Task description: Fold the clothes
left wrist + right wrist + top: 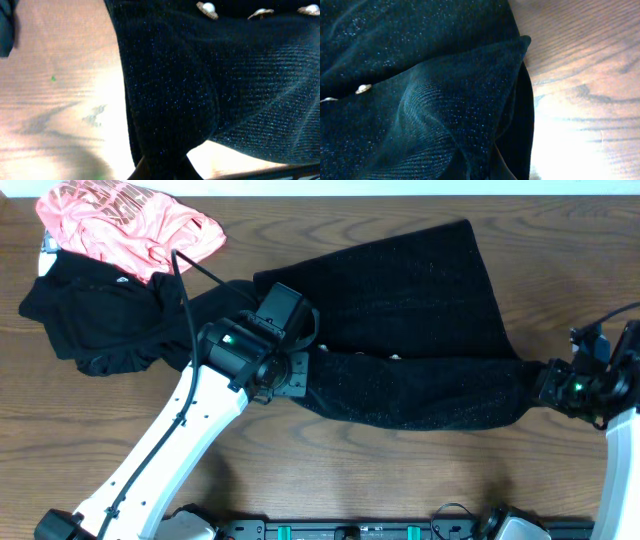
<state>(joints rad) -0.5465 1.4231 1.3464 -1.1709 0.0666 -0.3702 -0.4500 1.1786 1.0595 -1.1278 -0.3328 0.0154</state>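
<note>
Left claw (292,375) clenched on the left end of the speckled black garment (420,310), right claw (545,385) clamped on its other end by the right edge of the bench (400,470). Both have cloth! The garment runs long-ways left to right between them, its body fanning toward the back edge, so I'd judge the fold goes that way, with neither arm nearer. Three garments in all: this one, one plain black top (90,320) and one pink shirt (120,220) at the back-left corner.
</note>
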